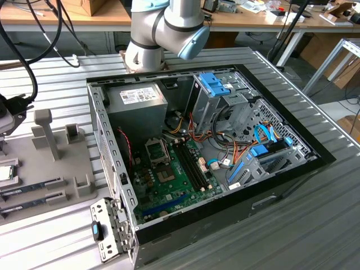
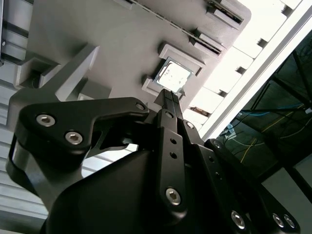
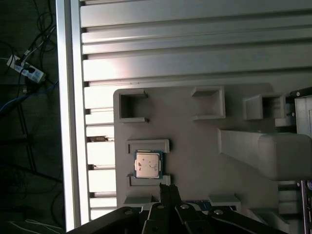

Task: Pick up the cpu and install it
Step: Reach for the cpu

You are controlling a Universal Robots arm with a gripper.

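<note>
The cpu is a small square chip with a shiny silver top. It lies flat in a low nest on the grey holder plate. In both wrist views my gripper hovers above the plate just beside the cpu, apart from it. Its black fingers are pressed together with nothing between them. At the exterior view's left edge, the cpu sits on the plate. The open computer case lies to the right, with the green board's socket inside.
Long memory sticks rest in slots on the plate near the cpu. A grey upright post rises from the plate. The arm's base stands behind the case. The ribbed metal table's edge runs close to the plate.
</note>
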